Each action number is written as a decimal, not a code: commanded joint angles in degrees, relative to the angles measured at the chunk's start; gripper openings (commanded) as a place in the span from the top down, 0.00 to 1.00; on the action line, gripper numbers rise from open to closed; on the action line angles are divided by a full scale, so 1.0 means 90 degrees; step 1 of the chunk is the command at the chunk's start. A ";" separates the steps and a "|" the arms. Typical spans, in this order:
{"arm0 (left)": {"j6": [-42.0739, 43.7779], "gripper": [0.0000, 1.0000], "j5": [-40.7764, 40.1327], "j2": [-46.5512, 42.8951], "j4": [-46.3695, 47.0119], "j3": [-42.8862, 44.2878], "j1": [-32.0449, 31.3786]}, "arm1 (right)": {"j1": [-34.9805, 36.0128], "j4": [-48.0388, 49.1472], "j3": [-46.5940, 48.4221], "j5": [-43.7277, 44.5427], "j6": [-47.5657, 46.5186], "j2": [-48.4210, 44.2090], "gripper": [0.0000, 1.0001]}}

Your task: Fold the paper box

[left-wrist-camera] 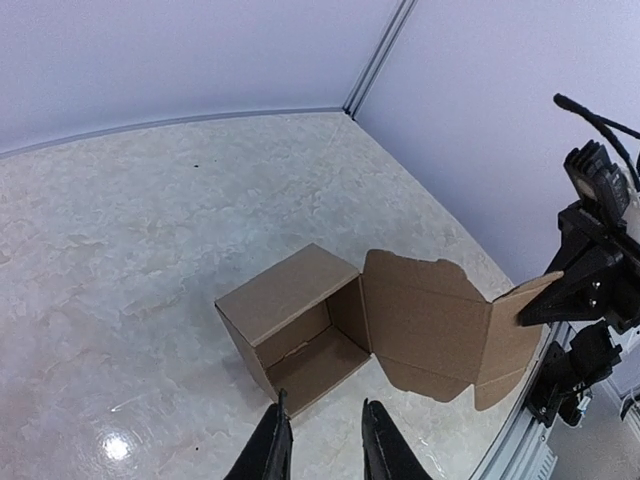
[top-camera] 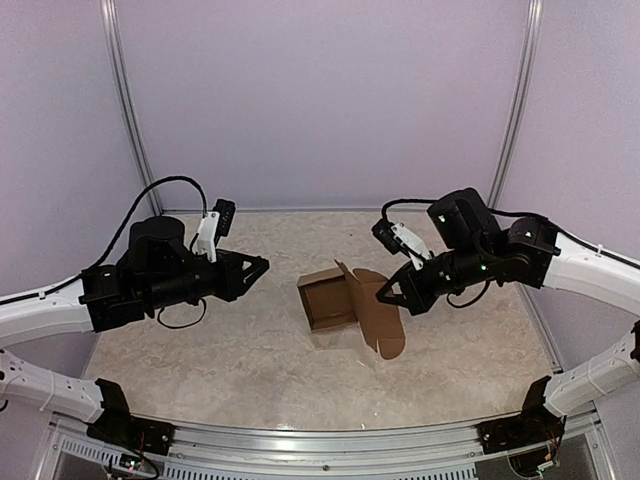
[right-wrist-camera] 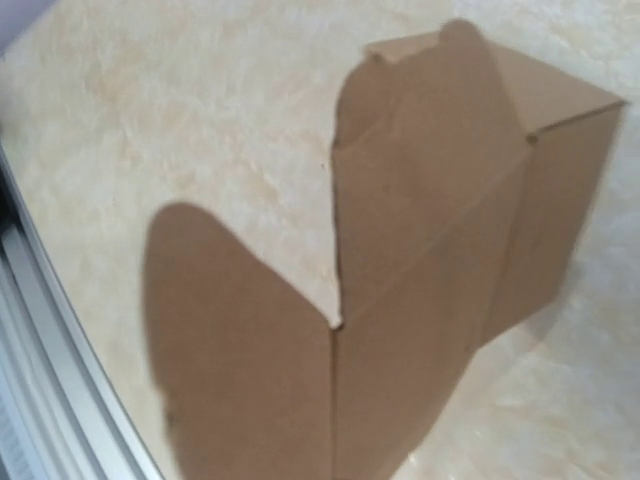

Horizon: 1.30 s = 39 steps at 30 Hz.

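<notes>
No text, label, brand or number can be read, not even on the paper box point(top-camera: 335, 300)

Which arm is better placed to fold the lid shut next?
Right, probably: the right pincer sits at the open lid flap of the paper box, while the left pincer hangs apart from it.

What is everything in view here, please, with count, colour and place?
Brown cardboard paper box: one, brown, mid-table, part-folded, lid open to the right.
Marbled table: one, beige, under everything.
Walls: three, pale lilac, around the table.
Metal corner posts: two, silver, far corners.
Left gripper: one, black, left of the box, open, apart from it.
Right gripper: one, black, at the lid's edge; grip unclear.
</notes>
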 commanded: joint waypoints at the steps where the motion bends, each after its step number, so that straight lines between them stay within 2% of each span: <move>1: 0.0100 0.76 0.0047 0.0049 -0.0075 -0.0227 0.0029 | 0.0054 -0.1761 0.0798 0.0099 -0.1094 0.0113 1.00; 6: 0.0048 0.77 0.0208 0.0129 0.0092 -0.0349 0.0026 | 0.0095 -0.2829 0.1559 0.0303 -0.1519 0.0360 1.00; 17: -0.0011 0.82 0.0702 0.0635 0.0499 -0.0470 -0.0100 | 0.0538 -0.4635 0.2551 0.1010 -0.1786 0.1258 1.00; 35: -0.0053 0.83 0.0793 0.0743 0.0623 -0.0544 -0.0130 | 0.1105 -0.5159 0.4504 0.2128 -0.2787 0.3166 1.00; 39: -0.0039 0.83 0.0809 0.0721 0.0613 -0.0583 -0.0140 | 0.1265 -0.5208 0.4917 0.2434 -0.2885 0.3528 0.89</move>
